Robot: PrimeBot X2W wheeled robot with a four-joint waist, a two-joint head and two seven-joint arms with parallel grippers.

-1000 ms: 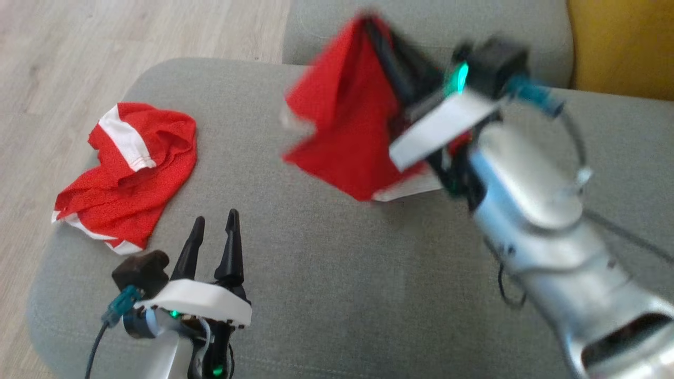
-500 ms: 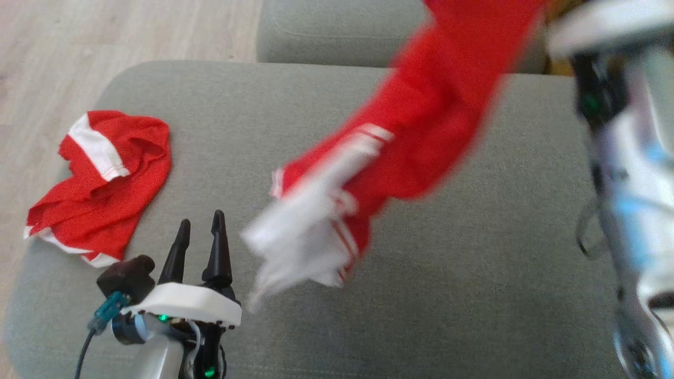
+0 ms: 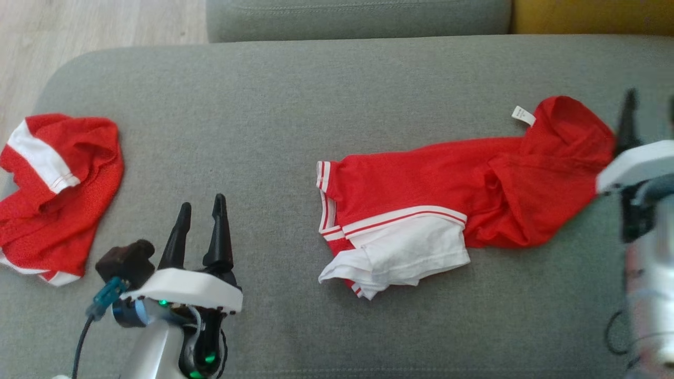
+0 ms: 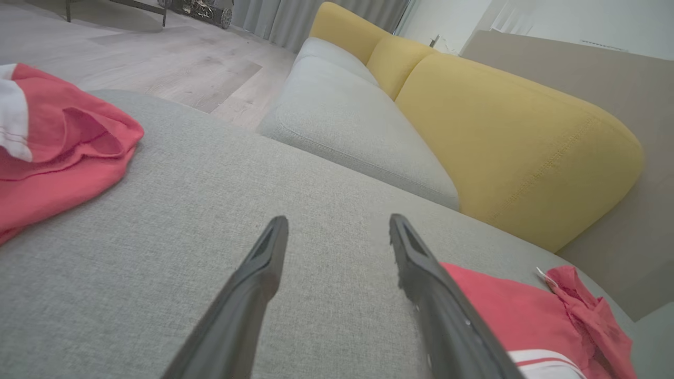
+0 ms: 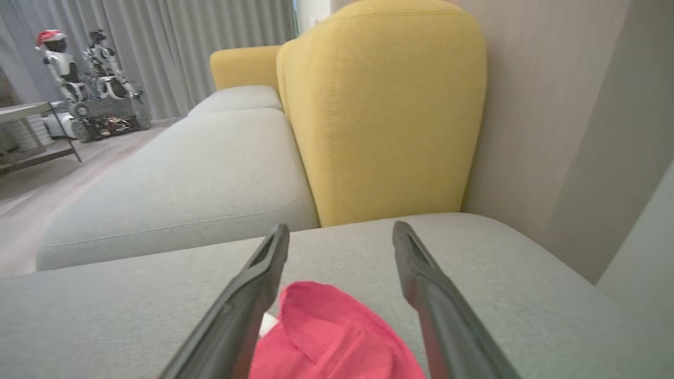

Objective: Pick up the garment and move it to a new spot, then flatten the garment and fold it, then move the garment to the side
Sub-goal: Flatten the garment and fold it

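The garment (image 3: 447, 195), a red shirt with white trim and a white tag, lies stretched out on the right half of the grey cushion (image 3: 274, 116), crumpled at its white sleeve end. My right gripper (image 3: 650, 105) stands open just past its right end. In the right wrist view the right gripper's (image 5: 341, 227) fingers are spread above the garment's (image 5: 326, 337) red edge, touching nothing. My left gripper (image 3: 202, 202) rests open at the lower left, well apart from the garment. The left wrist view shows the left gripper (image 4: 338, 221) over bare cushion, with the garment (image 4: 516, 316) to its right.
A second crumpled red and white garment (image 3: 52, 189) lies at the cushion's left edge. Another grey cushion (image 3: 358, 18) sits behind, with a yellow backrest (image 3: 590, 16) at the far right. Wooden floor (image 3: 79, 21) lies beyond the left edge.
The right gripper swung the garment down, let it go and opened; the garment now lies spread on the cushion. The head camera shifted. The left gripper moved a little to the right.
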